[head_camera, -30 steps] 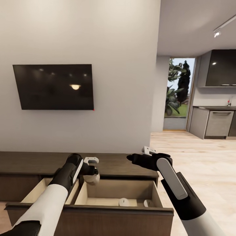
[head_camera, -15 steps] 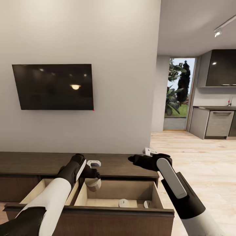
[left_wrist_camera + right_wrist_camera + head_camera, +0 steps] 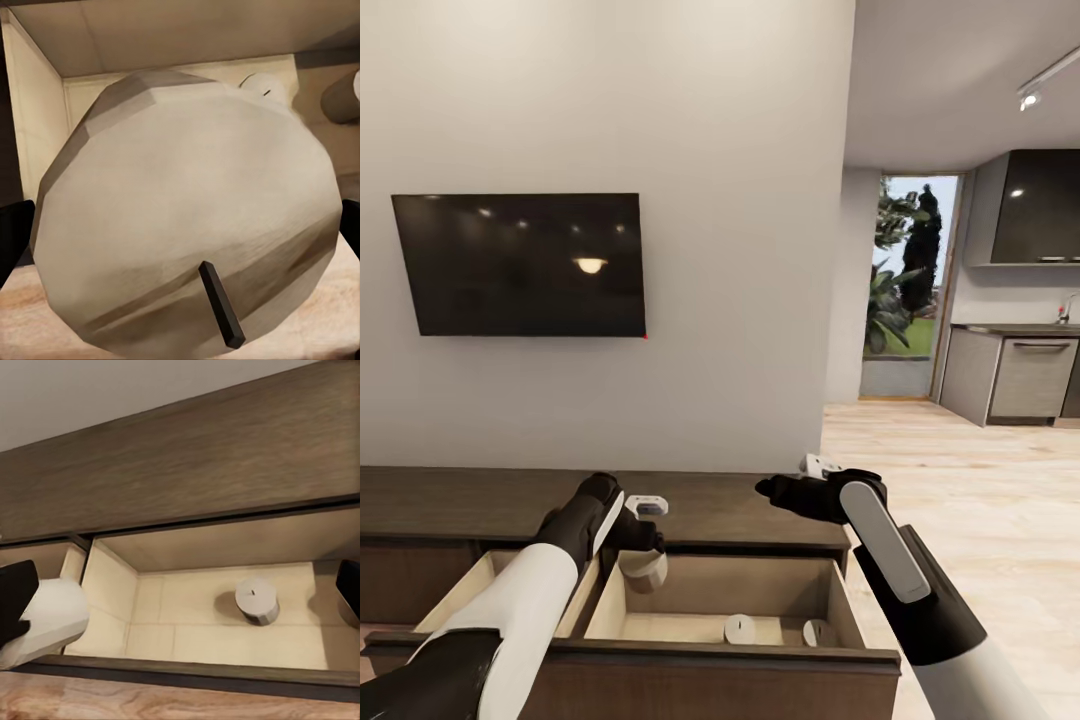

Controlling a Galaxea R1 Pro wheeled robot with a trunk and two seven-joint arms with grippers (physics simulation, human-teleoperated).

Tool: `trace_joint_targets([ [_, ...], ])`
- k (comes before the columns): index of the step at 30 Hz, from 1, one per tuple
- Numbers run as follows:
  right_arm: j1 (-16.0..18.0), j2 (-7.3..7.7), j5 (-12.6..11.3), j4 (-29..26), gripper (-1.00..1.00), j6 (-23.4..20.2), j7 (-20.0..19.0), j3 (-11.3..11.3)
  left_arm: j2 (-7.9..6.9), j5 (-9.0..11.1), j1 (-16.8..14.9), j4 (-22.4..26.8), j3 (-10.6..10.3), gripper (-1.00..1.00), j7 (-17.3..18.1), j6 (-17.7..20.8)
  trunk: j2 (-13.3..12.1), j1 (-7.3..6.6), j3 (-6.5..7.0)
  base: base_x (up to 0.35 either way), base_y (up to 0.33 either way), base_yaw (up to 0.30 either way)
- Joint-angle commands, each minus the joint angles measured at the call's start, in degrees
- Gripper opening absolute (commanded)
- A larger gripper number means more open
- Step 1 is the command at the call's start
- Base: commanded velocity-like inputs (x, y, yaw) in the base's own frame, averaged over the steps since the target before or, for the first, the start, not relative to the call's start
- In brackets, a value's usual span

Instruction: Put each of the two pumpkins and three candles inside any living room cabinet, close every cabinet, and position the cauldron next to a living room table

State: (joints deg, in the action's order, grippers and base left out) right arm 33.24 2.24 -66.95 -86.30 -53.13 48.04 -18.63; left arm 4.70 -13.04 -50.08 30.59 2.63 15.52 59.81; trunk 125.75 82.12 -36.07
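Observation:
The long dark-brown cabinet point(image 3: 750, 500) stands below the wall with a wide drawer point(image 3: 710, 655) pulled out, pale beige inside. My left gripper point(image 3: 643, 555) is shut on a pale candle point(image 3: 649, 576), holding it tilted just inside the drawer's back left corner. Up close the candle point(image 3: 187, 217) shows its black wick. Two more candles point(image 3: 740, 628) point(image 3: 813, 632) stand on the drawer floor, and one candle point(image 3: 256, 601) appears below the right gripper. My right gripper point(image 3: 817, 467) hovers open above the cabinet top. Pumpkins, cauldron and table are out of view.
A black TV point(image 3: 520, 265) hangs on the pale wall above the cabinet. A second open compartment point(image 3: 470, 595) lies left of the drawer. To the right, light wood floor point(image 3: 960, 470) leads to a kitchen with grey units point(image 3: 1010, 375) and a doorway point(image 3: 900, 290) showing plants.
My left gripper has lowered the candle from the drawer's rim level down into the drawer. The right gripper has stayed almost in place. The view has shifted slightly.

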Motion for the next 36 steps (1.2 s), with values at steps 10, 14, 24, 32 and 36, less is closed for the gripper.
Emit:
trace_joint_targets([
  [10, -2.40, 6.80, -3.18, -0.29, 1.00, -6.87, -16.02, 11.25, 0.13, -0.67, -0.05, -0.26, 0.27, -1.00, 0.47, 0.19, 0.04, -0.01, -0.07, 0.003, 0.001, 0.000],
  [14, -3.75, 10.47, -3.64, -0.25, 1.00, -6.87, -24.97, 13.26, 0.19, -0.67, -0.06, -0.26, 0.27, -1.00, 0.47, 0.19, 0.04, -0.01, -0.07, 0.032, 0.000, 0.000],
  [24, -4.22, 11.86, -3.89, -0.19, 1.00, -6.87, -29.25, 13.94, 0.21, -0.68, -0.04, -0.26, 0.27, -1.00, 0.47, 0.19, 0.04, -0.01, -0.07, 0.088, 0.000, 0.000],
  [32, -4.41, 11.90, -3.89, -0.19, 1.00, -6.87, -29.40, 13.97, 0.22, -0.75, -0.02, -0.33, 0.27, -1.00, 0.47, 0.19, 0.04, -0.01, -0.07, 0.056, -0.042, 0.000],
  [36, -4.46, 11.91, -3.89, -0.19, 1.00, -6.87, -29.42, 13.97, 0.22, -0.76, -0.04, -0.35, 0.27, -1.00, 0.47, 0.19, 0.04, -0.01, -0.07, 0.065, -0.030, 0.000],
])
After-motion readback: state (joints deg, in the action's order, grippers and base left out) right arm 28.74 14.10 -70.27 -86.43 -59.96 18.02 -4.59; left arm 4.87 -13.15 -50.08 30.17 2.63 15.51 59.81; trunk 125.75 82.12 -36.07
